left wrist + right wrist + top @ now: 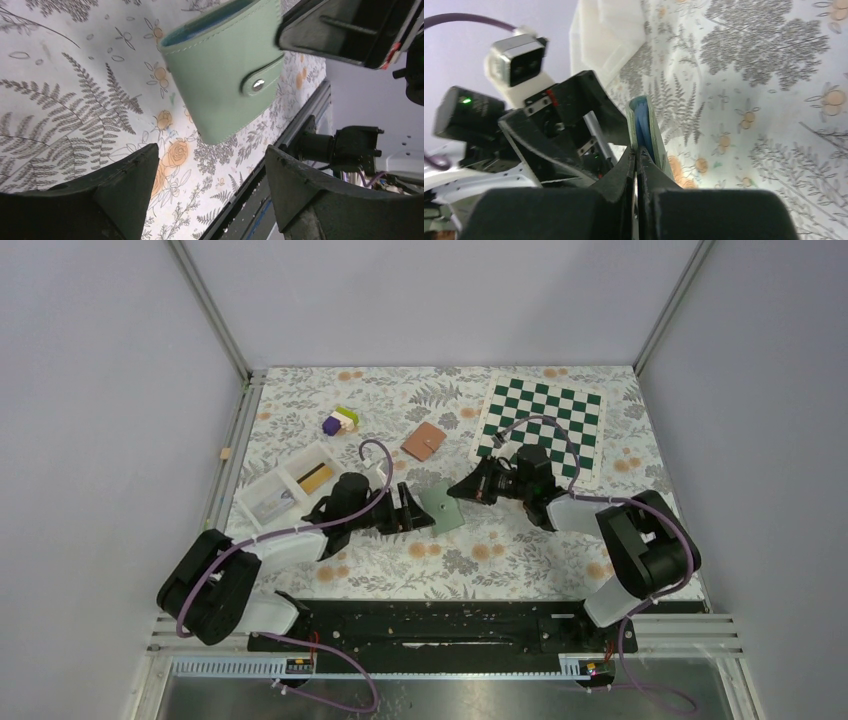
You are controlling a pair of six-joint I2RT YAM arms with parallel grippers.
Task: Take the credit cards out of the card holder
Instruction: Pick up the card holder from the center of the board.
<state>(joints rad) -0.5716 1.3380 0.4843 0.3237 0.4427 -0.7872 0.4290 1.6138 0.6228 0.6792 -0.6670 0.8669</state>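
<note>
Mid-bench on floral cloth, pale green leather snap-button card holder, one edge clamped in the right gripper, left gripper just beside it, jaws spread wide, empty, yellow-orange credit card in white tray by left edge.

- The card holder was pale mint green, its snap silver, its lining blue.
- The table cover bore grey ferns and orange blossoms on white.
- The chessboard was checked green and white.
- One credit card was yellow-orange, its tray white.

Top looks down; wrist cameras closely share the card holder.
</note>
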